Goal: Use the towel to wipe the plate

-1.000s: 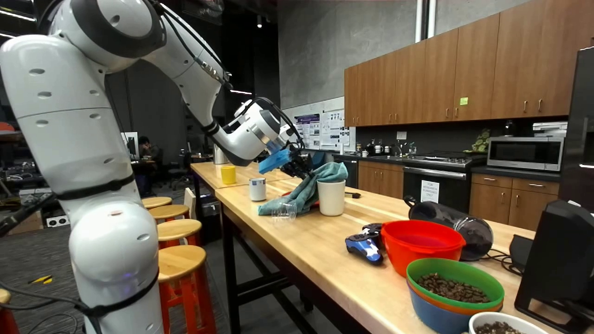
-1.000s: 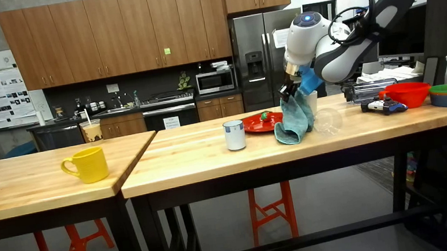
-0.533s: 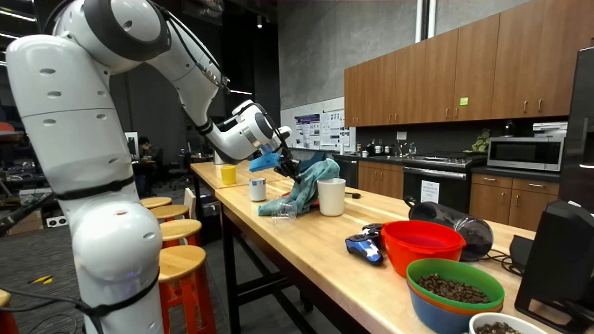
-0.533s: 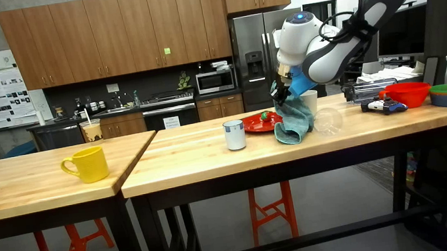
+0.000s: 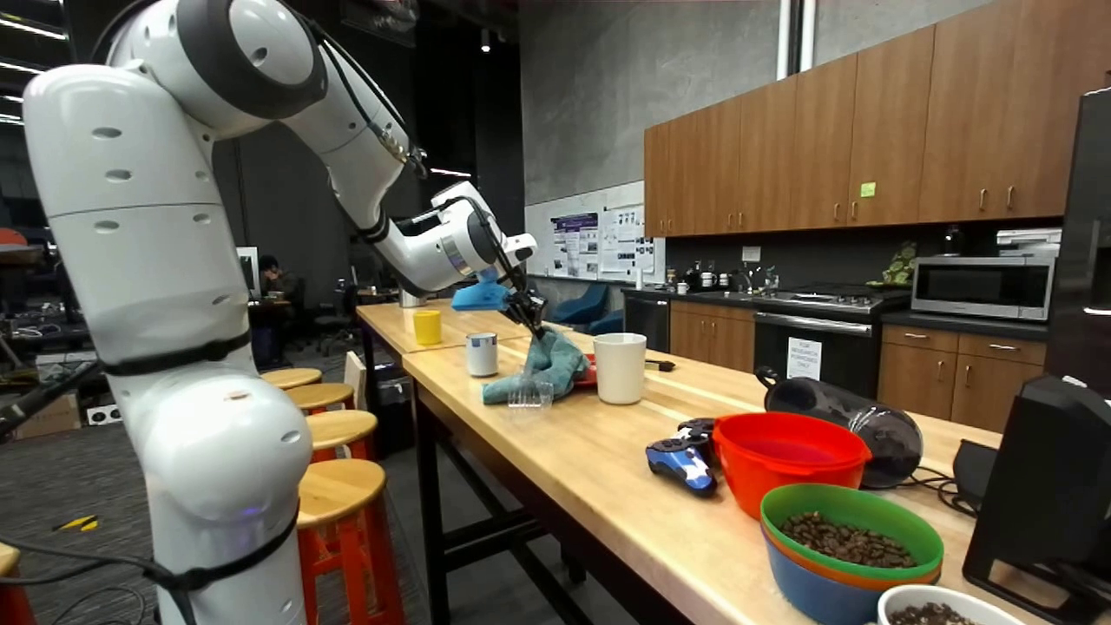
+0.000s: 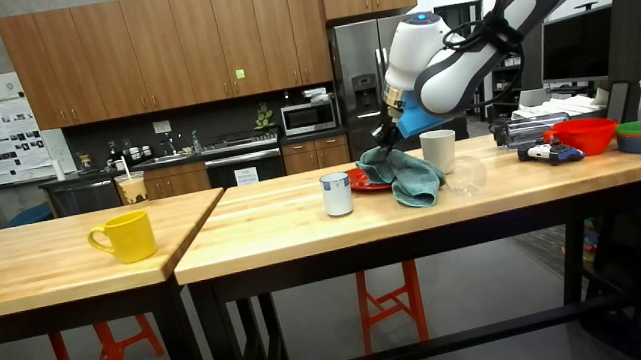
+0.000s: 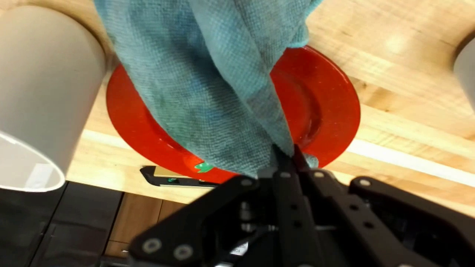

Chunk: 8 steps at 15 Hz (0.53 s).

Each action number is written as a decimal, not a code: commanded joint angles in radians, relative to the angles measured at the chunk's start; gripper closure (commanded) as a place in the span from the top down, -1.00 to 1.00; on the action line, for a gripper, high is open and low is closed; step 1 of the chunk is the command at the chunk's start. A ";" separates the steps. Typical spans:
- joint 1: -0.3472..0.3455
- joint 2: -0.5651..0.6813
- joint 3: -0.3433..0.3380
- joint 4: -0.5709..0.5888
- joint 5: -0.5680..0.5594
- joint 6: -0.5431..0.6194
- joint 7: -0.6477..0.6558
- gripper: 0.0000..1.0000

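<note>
My gripper (image 7: 290, 152) is shut on a corner of the teal towel (image 7: 207, 92). The towel hangs over the red plate (image 7: 328, 100) and covers its middle in the wrist view. In both exterior views the gripper (image 5: 538, 333) (image 6: 384, 142) is just above the towel (image 5: 555, 360) (image 6: 410, 174). The towel's far end rests on the table beside the plate. The plate shows only partly in the exterior views (image 5: 590, 373) (image 6: 360, 181). A red item with a green leafy part (image 7: 204, 167) lies on the plate, mostly hidden by the towel.
A tall white cup (image 5: 621, 369) (image 7: 48, 81) stands close beside the plate. A clear cup (image 5: 529, 399) (image 6: 468, 175) is by the towel's end. A white mug (image 5: 482, 354) (image 6: 336, 194) stands on the opposite side. A black-handled tool (image 7: 178, 181) lies behind the plate.
The gripper has moved away from the white cup and lower, drawing the held towel end off the cup's rim and over the plate. The towel's resting end has hardly moved.
</note>
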<state>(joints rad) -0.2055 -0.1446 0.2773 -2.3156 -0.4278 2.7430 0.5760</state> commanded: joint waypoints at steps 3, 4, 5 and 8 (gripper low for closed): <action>0.049 0.034 0.003 0.047 0.104 0.016 -0.059 -0.99; 0.061 0.038 0.002 0.054 0.135 0.019 -0.075 -0.99; 0.075 0.040 0.000 0.056 0.172 0.027 -0.096 -0.99; 0.186 0.044 -0.059 0.073 0.269 0.023 -0.178 -0.99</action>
<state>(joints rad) -0.0985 -0.1119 0.2610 -2.2693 -0.2397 2.7638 0.4782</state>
